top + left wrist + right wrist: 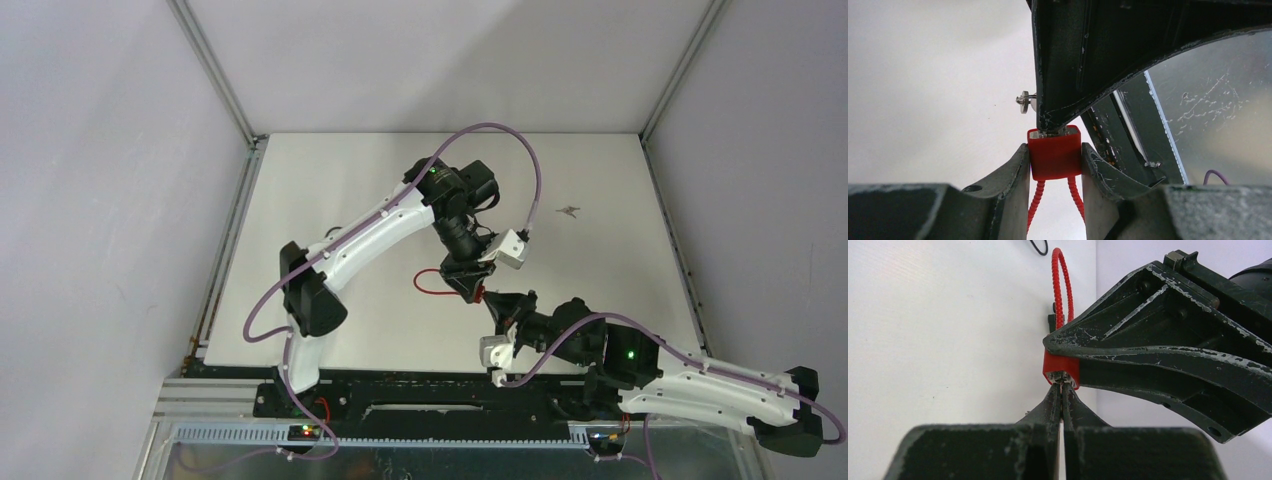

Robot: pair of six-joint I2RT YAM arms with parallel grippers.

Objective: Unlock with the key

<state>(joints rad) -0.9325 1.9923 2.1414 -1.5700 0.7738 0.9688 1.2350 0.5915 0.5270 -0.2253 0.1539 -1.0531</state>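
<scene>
**Two arms meeting at the centre of the overhead view, over the white surface (330,180).** The left fingers (1017,172) stand partly open and clamp the red lock (1054,155) by two opposite sides, at the lower middle of the left wrist view. The lock's red cable loop (1060,285) trails away from the body, toward the top of the right wrist view. This grip keeps the body from turning and leaves the keyhole end bare, facing the other arm.

The right fingers (1052,407) are pressed fully together, with their tips against that bare end. They pinch the key (1063,380), of which you see only a sliver of metal between the tips and the lock. A small metal piece (1023,102) juts out beside the right fingers in the left wrist view. It may be the key's ring or its head; you cannot tell which.

Judged from this, the key is seated or nearly so, and the turn is the step in hand. Note that the two sets of fingers meet at the lock, nearly crosswise. That lets you twist the right wrist about the key's own axis while the left holds firm. A slant here would risk binding or bending the key.
</scene>
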